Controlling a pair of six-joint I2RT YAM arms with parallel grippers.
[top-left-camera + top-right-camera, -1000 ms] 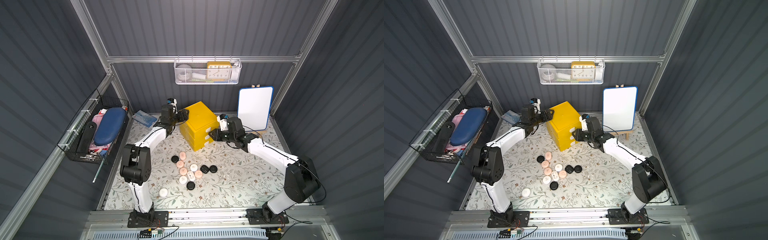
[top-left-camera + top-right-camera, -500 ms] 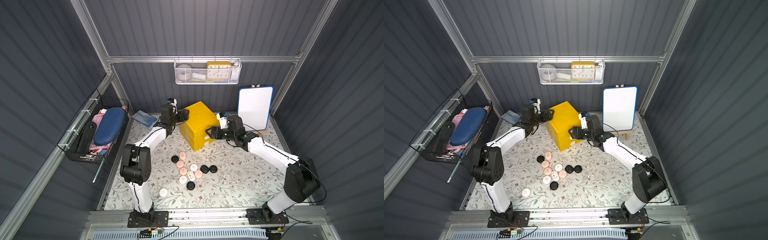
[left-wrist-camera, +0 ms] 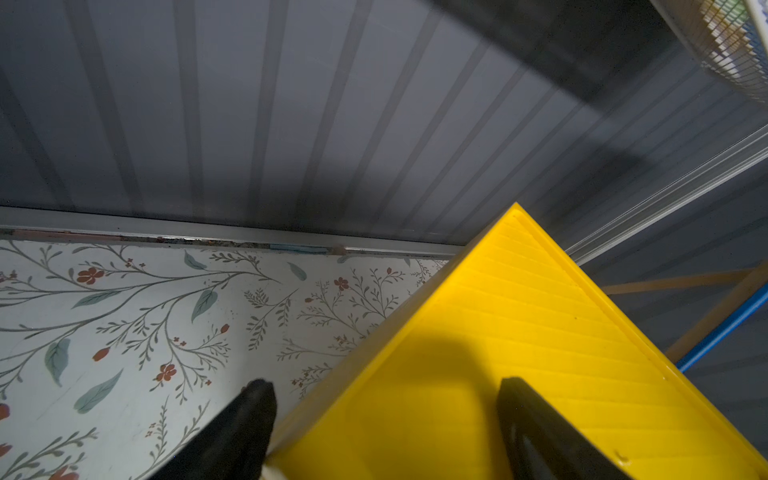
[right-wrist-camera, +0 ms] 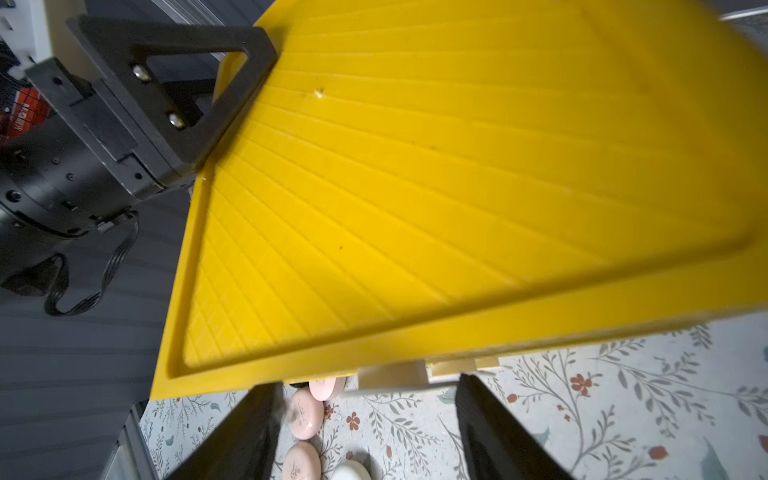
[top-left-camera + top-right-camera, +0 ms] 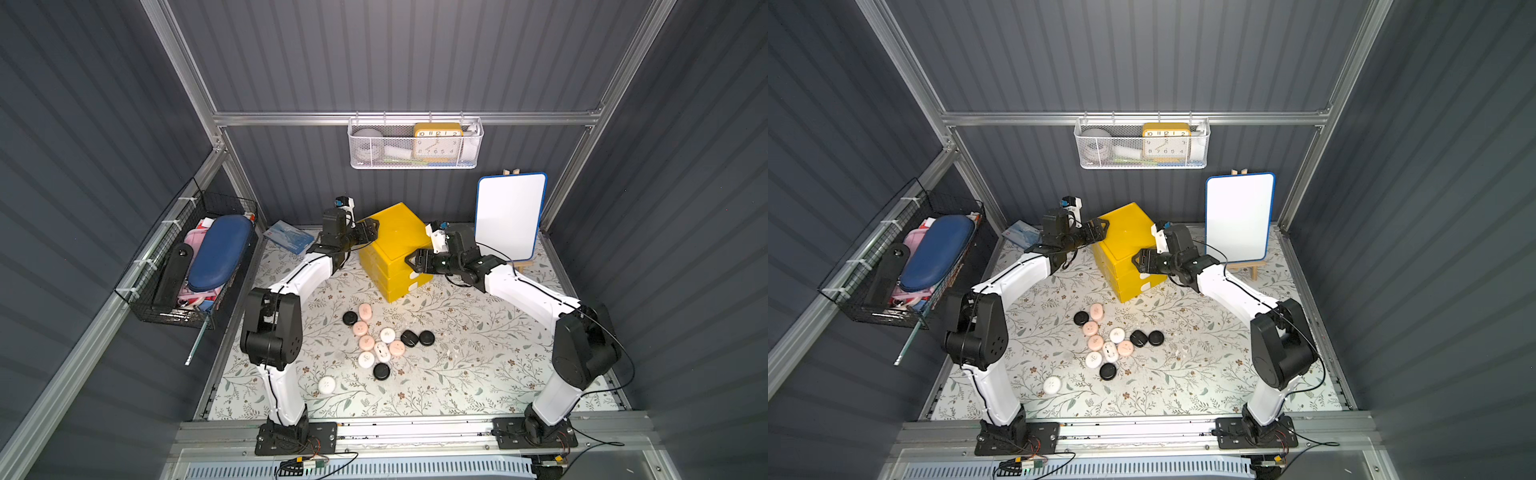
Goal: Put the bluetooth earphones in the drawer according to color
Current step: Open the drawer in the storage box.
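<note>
Drawer-opening step: left gripper (image 5: pixel 371 232), fingers wide, straddles the top rear corner of the yellow drawer cabinet (image 5: pixel 397 243), probably steadying it, right gripper (image 5: pixel 410 262) keeps its fingers apart and empty at the top white tab (image 4: pixel 392 376), earphones (image 5: pixel 366 343) all loose on the bench (image 5: pixel 478 353) in front, so next pinch and pull that tab.

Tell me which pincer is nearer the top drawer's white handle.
Right. The right pincer sits open just in front of the handle; the left pincer rests at the yellow cabinet's far top corner.
</note>
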